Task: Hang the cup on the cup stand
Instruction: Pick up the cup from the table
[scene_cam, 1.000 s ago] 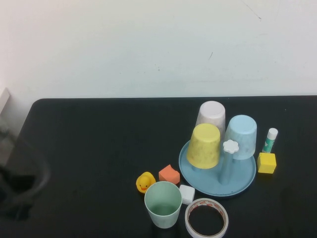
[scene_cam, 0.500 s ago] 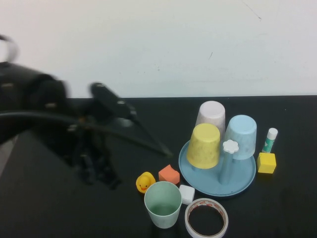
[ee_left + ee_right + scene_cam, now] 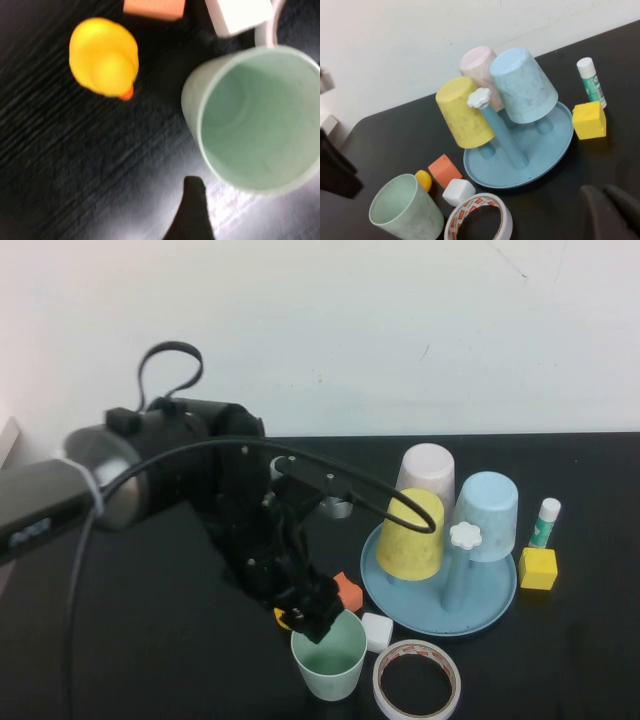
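The pale mint-green plastic cup stands upright, mouth up, on the black table near its front edge, directly under the tip of the left gripper. Only one dark fingertip shows in the left wrist view, just outside the cup's rim, so whether the jaws are parted or closed cannot be told; nothing is seen held.

Crowded about the jaws are a yellow rubber duck and an orange block on the far side of the cup, and a small white cube beside it. A roll of white tape with red print, unreadable, lies just beside the cup.

Beyond these sits the round light-blue cup stand, its centre peg capped by a white flower; a yellow cup, a light-blue cup and a pale pink cup hang inverted on it. A yellow cube and a green-labelled glue stick stand past the stand.

The right gripper shows only as dark shapes low in its own wrist view, well apart from everything; its jaw state cannot be told.
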Action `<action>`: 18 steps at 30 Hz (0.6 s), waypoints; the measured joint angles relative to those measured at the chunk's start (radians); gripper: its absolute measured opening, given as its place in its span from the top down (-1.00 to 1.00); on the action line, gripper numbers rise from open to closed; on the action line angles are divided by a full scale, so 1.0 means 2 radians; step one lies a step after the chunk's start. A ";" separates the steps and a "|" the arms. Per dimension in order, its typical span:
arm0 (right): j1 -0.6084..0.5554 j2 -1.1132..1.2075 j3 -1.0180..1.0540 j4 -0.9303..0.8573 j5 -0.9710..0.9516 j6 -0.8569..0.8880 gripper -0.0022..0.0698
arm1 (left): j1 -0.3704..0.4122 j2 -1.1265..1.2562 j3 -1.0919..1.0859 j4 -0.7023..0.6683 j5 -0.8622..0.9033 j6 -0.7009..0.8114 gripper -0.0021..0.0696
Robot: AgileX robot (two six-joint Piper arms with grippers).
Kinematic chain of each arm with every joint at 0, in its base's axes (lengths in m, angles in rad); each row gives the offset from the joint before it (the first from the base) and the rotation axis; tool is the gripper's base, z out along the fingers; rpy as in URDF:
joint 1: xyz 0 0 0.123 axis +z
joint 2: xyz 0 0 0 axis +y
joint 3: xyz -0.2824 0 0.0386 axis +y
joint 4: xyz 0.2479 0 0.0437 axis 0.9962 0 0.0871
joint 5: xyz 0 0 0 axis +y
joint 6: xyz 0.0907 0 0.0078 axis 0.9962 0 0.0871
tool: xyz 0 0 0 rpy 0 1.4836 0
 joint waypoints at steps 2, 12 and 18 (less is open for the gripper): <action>0.000 0.000 0.000 0.000 0.000 -0.001 0.94 | 0.000 0.014 -0.003 -0.005 -0.015 0.000 -0.51; 0.000 0.000 0.000 0.000 0.001 -0.009 0.94 | 0.000 0.083 -0.005 -0.014 -0.066 -0.007 -0.33; 0.000 0.000 0.000 0.000 0.001 -0.010 0.94 | 0.000 0.110 -0.005 -0.014 -0.089 -0.015 0.07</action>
